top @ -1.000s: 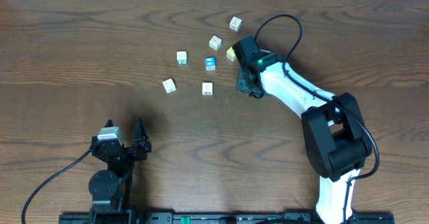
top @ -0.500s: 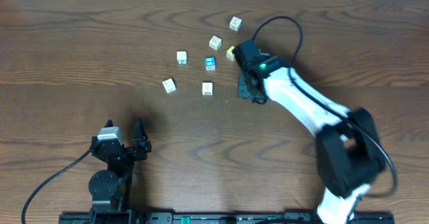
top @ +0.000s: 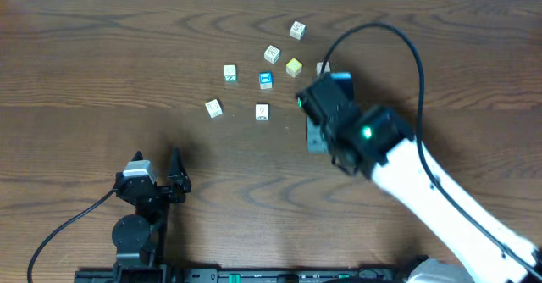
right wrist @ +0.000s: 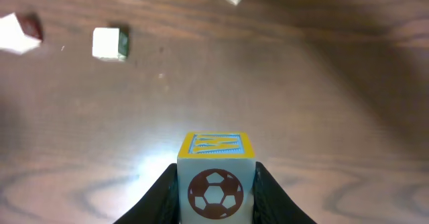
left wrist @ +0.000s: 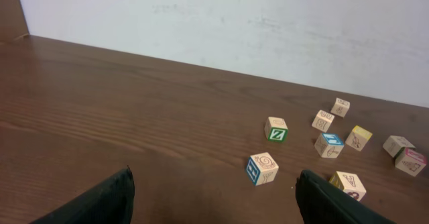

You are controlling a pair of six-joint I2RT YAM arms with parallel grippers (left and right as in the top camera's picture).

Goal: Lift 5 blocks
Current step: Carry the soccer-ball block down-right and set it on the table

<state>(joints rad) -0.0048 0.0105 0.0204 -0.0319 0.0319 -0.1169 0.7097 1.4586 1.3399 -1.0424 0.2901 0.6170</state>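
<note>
Over the wooden table (top: 85, 46) the right arm (top: 440, 198) rides high, its right gripper (right wrist: 216, 196) pinched partway onto the soccer-ball block (right wrist: 216, 167) to hold it clear of the surface. The left gripper (left wrist: 214, 207) sits wide open, empty, out of the way; other blocks (top: 271, 54) lie scattered below.

The block (right wrist: 216, 177) nearest the right wrist camera is showing a brown football on a pale face and a yellow-bordered blue top. The table (top: 102, 54) is displaying dark brown wood grain. One cube (left wrist: 276, 129) is showing a green Z.
</note>
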